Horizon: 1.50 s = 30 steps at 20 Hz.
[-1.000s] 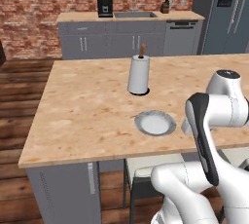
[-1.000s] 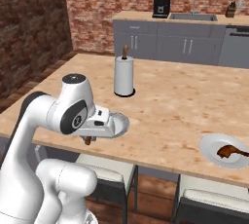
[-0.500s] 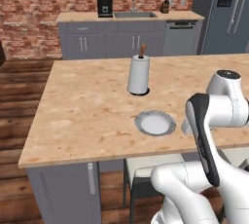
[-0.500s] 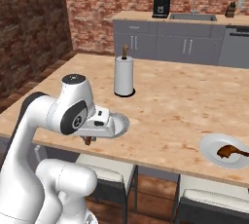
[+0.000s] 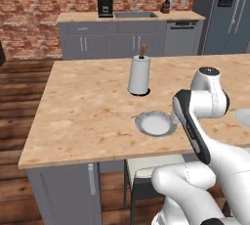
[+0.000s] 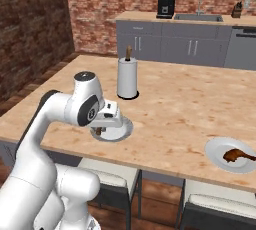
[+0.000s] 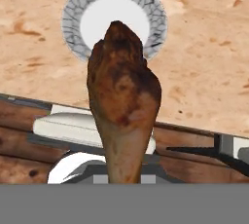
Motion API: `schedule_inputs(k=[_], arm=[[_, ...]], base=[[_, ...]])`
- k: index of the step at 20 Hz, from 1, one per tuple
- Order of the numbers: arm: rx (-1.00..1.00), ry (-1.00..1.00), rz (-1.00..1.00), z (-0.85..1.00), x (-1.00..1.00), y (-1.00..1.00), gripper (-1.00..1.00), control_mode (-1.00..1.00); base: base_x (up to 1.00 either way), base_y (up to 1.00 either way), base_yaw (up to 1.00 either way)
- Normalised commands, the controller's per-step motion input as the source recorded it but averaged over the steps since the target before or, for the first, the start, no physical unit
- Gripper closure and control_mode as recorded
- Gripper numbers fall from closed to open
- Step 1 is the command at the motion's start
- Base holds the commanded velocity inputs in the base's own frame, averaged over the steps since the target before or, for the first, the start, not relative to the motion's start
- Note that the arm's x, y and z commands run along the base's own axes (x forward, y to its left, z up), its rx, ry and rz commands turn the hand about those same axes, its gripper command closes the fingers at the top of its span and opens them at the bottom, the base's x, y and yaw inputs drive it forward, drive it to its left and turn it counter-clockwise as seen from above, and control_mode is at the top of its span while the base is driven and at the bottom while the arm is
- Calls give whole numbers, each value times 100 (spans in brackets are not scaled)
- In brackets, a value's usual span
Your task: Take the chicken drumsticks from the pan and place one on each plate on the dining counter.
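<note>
fingers (image 6: 100, 130) around drumstick (image 7: 122, 96) above bare plate (image 7: 115, 21)

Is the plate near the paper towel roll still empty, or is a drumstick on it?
Empty. The plate shows a bare centre; the drumstick hangs in the gripper above it.

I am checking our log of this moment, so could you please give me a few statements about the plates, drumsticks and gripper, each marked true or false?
1. The gripper holds a chicken drumstick. True.
2. The far plate is bare. False: a drumstick lies on it.
3. The near plate has nothing lying on it. True.
4. The paper towel roll lies on its side. False: it stands upright on the dining counter.
5. The held drumstick rests on the near plate. False: it hangs above it.
</note>
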Motion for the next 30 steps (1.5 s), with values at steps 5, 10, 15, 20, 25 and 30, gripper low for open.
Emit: schedule_inputs(k=[5,10,15,20,25,30], arm=[[0,0,0,-25,97,30,100,-100],[0,-2,-1,-41,81,34,100,-100],[0,0,-6,-35,61,7,100,-100],[0,0,-8,-35,45,0,100,-100],[0,0,-9,-37,28,-1,100,-100],[3,3,-7,-32,7,-8,100,-100]], base=[[0,0,0],[0,0,0],[0,0,0],[0,0,0],[0,0,0],[0,0,0]])
